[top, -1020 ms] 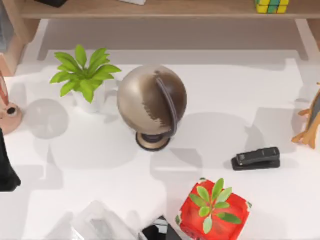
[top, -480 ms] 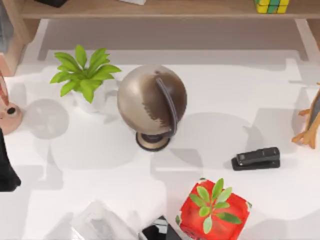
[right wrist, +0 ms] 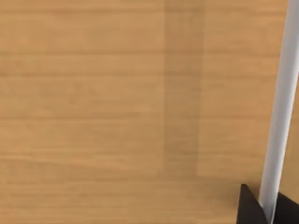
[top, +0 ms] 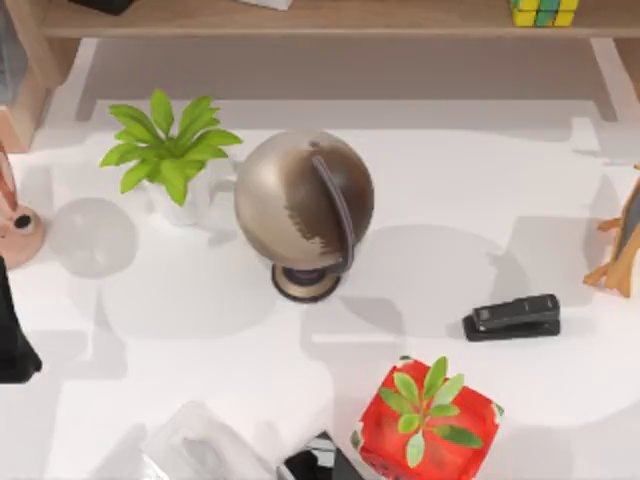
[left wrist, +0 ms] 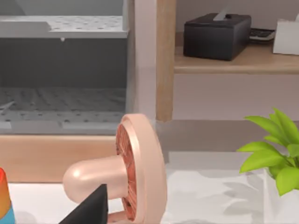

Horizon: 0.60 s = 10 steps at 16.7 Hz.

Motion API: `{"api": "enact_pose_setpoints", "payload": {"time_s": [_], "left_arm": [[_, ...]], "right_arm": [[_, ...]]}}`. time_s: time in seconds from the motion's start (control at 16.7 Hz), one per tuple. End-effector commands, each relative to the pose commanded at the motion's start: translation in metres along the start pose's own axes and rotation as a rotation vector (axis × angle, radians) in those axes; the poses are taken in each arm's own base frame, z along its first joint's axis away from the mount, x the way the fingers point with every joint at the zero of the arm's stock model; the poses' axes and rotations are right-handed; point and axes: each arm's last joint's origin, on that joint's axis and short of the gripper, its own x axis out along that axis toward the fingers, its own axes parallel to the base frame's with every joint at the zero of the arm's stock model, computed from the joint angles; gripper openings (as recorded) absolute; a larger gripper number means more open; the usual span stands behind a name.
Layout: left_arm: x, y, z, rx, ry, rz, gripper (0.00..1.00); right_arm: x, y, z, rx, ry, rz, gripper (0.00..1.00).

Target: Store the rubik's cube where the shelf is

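Observation:
The rubik's cube (top: 543, 12), with yellow, green and blue squares, rests on the shelf (top: 350, 18) near its right end, at the back of the table and partly cut off by the frame edge. The shelf is a long light-brown board with a wooden side support (left wrist: 166, 60). My left arm (top: 12, 340) is parked at the table's left edge. A dark part of the left gripper (left wrist: 91, 210) sits close to a pink desk fan (left wrist: 126, 172). My right gripper (right wrist: 268, 210) faces a light-brown wooden surface (right wrist: 117, 107) close up, beside a white bar (right wrist: 280, 102).
A brown globe (top: 303, 200) stands mid-table, with a potted plant (top: 170, 150) to its left. A black stapler (top: 512, 317) and a red box with a plant (top: 427, 415) lie front right. A wooden figure (top: 620, 245) is at the right edge. A black box (left wrist: 217, 35) sits on the shelf.
Shadows on the right side of the table have shifted slightly. The cube and the other things stay where they were.

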Motion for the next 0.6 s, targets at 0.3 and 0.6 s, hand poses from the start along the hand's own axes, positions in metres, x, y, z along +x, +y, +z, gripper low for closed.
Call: {"api": "enact_pose_setpoints", "payload": {"time_s": [0.3, 0.6], "left_arm": [[0.000, 0.000, 0.000, 0.000, 0.000, 0.000, 1.00], [0.000, 0.000, 0.000, 0.000, 0.000, 0.000, 1.00]], "right_arm": [[0.040, -0.004, -0.001, -0.008, -0.003, -0.016, 0.00], [0.060, -0.003, 0.001, -0.003, -0.002, -0.006, 0.00]]}}
